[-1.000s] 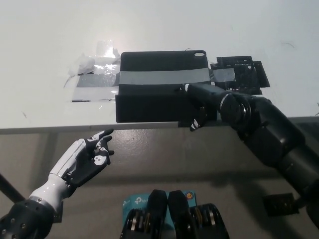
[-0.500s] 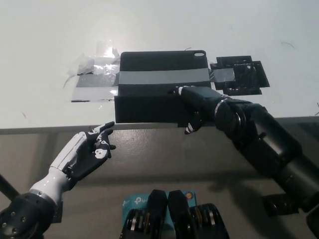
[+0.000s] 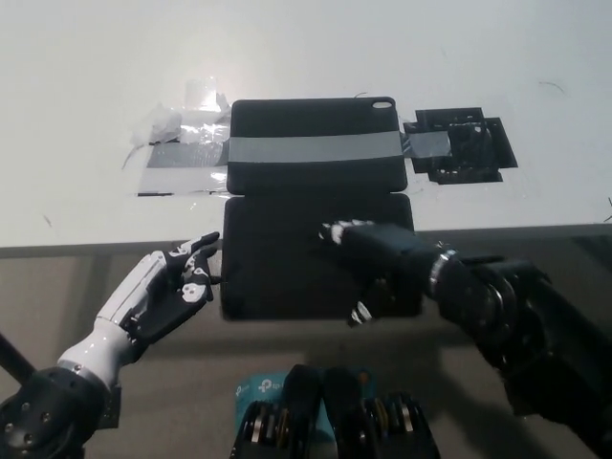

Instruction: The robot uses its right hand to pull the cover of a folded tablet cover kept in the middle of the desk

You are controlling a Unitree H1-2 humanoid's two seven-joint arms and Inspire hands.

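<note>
tablet cover (image 3: 316, 153): one, black, mid-desk (image 3: 86, 76), its back half flat on the white top under a grey tape strip (image 3: 316, 149)
cover flap (image 3: 277, 263): one, black, folded out from the tablet cover's near edge, hanging past the desk edge toward the robot
right hand (image 3: 368, 263): black, on the right part of the cover flap, fingers on top and thumb at the flap's near edge, gripping the flap
left hand (image 3: 167, 292): white, below the desk edge, just left of the cover flap, fingers apart and slightly curled, nothing in it; cannot tell if fingertips touch the flap
tape strip: one grey band across the tablet cover, running on to the desk both sides
clear plastic scrap (image 3: 186, 115): crumpled, left of the tablet cover, on the tape end
black bracket (image 3: 464, 148): one, flat on the desk right of the tablet cover, tape end over it
containers: none seen
</note>
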